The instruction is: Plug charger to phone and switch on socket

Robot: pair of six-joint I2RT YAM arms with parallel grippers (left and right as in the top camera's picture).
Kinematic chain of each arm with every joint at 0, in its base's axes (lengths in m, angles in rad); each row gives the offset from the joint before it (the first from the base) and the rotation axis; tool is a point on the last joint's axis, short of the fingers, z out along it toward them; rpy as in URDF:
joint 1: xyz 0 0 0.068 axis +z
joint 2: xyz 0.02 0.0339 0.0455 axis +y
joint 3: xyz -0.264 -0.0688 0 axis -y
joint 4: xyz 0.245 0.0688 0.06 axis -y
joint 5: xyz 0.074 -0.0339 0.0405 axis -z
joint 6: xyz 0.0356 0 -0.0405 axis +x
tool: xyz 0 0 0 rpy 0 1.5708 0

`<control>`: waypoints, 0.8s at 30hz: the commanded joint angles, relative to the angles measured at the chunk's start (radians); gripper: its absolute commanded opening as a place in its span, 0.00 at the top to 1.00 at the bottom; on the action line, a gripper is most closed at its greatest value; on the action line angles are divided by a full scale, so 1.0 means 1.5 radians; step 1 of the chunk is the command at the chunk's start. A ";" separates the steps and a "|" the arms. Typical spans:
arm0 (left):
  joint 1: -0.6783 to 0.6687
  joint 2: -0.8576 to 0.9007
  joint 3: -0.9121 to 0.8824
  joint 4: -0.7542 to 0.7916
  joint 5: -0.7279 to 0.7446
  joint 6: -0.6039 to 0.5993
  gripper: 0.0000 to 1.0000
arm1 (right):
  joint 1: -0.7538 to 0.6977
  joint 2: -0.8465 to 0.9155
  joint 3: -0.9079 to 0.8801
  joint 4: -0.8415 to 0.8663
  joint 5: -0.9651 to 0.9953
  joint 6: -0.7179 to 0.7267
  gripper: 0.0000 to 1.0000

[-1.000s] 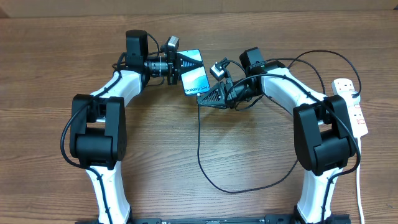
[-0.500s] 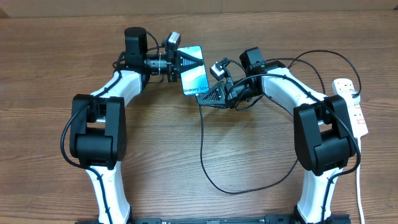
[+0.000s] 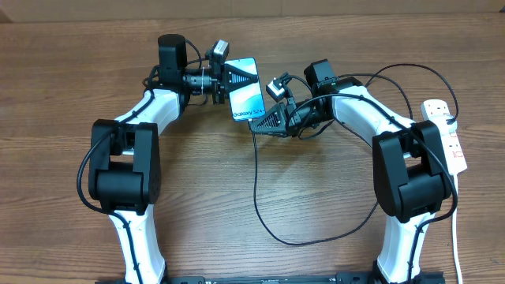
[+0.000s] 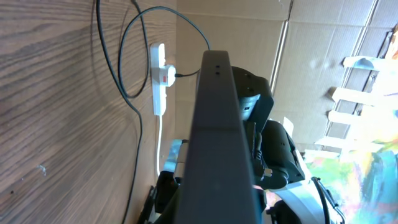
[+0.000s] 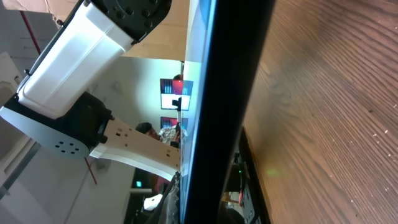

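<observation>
Phone (image 3: 247, 93) and left end effector (image 3: 235, 79) edged slightly higher. Overhead: left end effector grasps phone above counter (image 3: 197, 189); right end effector (image 3: 259, 125), clenched on charger (image 3: 255, 185), meets phone's near end; socket (image 3: 447, 136) at right. Left wrist: phone's edge, socket beyond. Right wrist: phone edge fills centre.

Phone (image 3: 246, 96) left of socket (image 3: 451, 138) (charger (image 3: 255, 177) between them)
</observation>
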 commanded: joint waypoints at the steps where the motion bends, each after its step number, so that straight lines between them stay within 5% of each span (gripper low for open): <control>1: -0.031 -0.025 0.010 0.000 0.077 0.001 0.96 | -0.012 0.004 0.004 0.053 0.016 0.074 0.96; 16: -0.034 -0.025 0.010 -0.001 0.097 0.015 0.96 | -0.013 0.004 0.004 0.160 0.040 0.192 0.96; 17: -0.034 -0.025 0.010 -0.001 0.097 0.017 0.96 | -0.013 0.004 0.004 0.161 0.040 0.192 0.91; 20: -0.034 -0.025 0.010 0.000 0.095 0.017 0.96 | -0.013 0.004 0.004 0.160 0.039 0.192 0.29; 22: -0.032 -0.025 0.010 0.000 0.095 0.023 0.96 | -0.013 0.004 0.004 0.160 0.039 0.192 0.11; 24: -0.032 -0.025 0.010 0.000 0.095 0.033 0.96 | -0.015 0.004 0.004 0.160 0.039 0.191 0.07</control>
